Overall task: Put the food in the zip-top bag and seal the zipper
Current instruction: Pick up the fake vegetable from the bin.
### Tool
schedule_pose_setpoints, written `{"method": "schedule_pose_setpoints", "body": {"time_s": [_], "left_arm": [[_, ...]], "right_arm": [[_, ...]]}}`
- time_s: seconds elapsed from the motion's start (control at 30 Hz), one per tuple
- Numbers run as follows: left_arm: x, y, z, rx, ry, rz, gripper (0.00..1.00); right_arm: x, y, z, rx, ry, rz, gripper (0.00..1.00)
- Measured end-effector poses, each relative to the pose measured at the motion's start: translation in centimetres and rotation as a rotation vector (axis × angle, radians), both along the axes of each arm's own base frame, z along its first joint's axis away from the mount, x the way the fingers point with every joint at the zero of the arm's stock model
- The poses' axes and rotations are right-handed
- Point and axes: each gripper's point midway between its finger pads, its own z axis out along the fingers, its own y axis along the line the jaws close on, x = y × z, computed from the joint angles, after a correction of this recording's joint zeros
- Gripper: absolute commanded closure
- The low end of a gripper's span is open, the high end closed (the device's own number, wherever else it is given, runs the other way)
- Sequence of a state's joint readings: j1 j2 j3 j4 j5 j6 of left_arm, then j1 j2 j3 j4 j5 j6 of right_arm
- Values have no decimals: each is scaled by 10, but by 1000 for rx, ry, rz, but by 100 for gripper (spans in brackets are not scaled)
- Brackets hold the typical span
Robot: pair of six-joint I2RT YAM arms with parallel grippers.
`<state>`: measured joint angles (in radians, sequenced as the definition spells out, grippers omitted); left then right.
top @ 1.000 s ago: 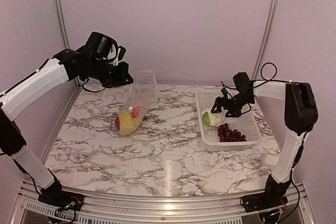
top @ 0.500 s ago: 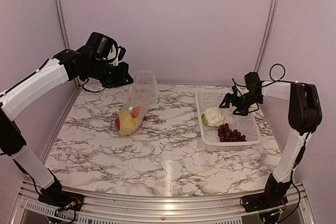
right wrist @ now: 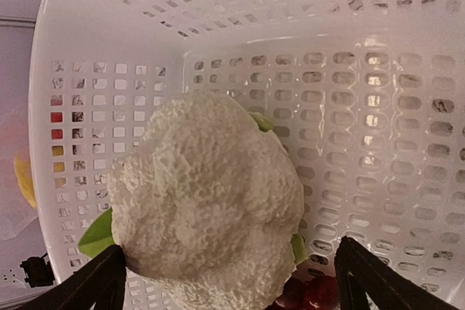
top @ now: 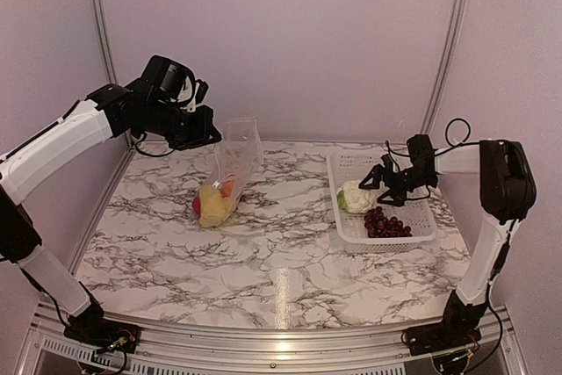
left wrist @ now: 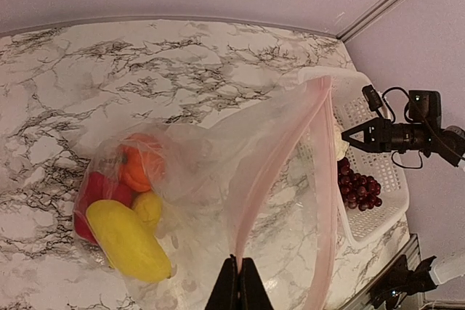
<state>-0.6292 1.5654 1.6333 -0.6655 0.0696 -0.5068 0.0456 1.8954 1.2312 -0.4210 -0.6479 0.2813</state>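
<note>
Zip-top bag [top: 233, 164] first: hoisted by its mouth left of centre over the marble table [top: 263, 252], low end sagging onto the surface. Down in that low end, two yellow pieces [left wrist: 127, 241], an orange round fruit [left wrist: 136, 168] and a red pepper [left wrist: 91, 197], the pepper half buried behind the others. Pinched tight on the mouth edge, the left gripper [left wrist: 238, 288], only its pressed-together tips in the left wrist view. Pinkish zipper [left wrist: 323, 179] looping away from there, its lower run cut off by the frame. Over in the white basket [top: 423, 217] on the right, the cauliflower [right wrist: 207, 208] and the grape bunch [top: 386, 224], both outside the bag. Spread wide to either side of the cauliflower, the right gripper [right wrist: 232, 281], just two dark fingertips at the bottom corners; touching or not, impossible to say. From overhead, only a blur of colour in the bag, zipper too thin to make out; from the left wrist, each piece plain. From the right wrist, cauliflower filling the frame, grapes a dark sliver at the bottom edge.
</note>
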Motion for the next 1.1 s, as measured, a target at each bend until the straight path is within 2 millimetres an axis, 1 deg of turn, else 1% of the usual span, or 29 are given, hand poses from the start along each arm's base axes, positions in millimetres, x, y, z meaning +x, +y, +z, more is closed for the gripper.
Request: {"method": "schedule_pose_setpoints", "body": {"time_s": [0.2,0.3,0.5,0.6,0.7,0.77,0.9,0.97,1.1], "left_arm": [[-1,1,3,-6,-2,3,100],[-3,2,4,-9,-4,3,100],[-6,4,1,-6,3,5,100],[-6,4,1,-7,4,6,100],[-6,4,1,-7,4,6,100],[-6,4,1,-7,4,5,100],[-6,4,1,-7,4,5,100],[-6,4,1,-7,4,5,100],[-7,3,1,-9,7,1,100]], "right_arm": [[-2,15,-10,110,20,36,3],[-3,21,-11,164,14,53,9],[-4,30,-4,245,-13,67,39],[-6,32,-1,266,-13,66,49],[-7,33,4,273,-17,64,55],[-7,32,11,269,-29,60,59],[-7,29,36,233,-71,49,60],[-3,27,54,201,-104,42,61],[8,24,98,125,-200,43,61]]}}
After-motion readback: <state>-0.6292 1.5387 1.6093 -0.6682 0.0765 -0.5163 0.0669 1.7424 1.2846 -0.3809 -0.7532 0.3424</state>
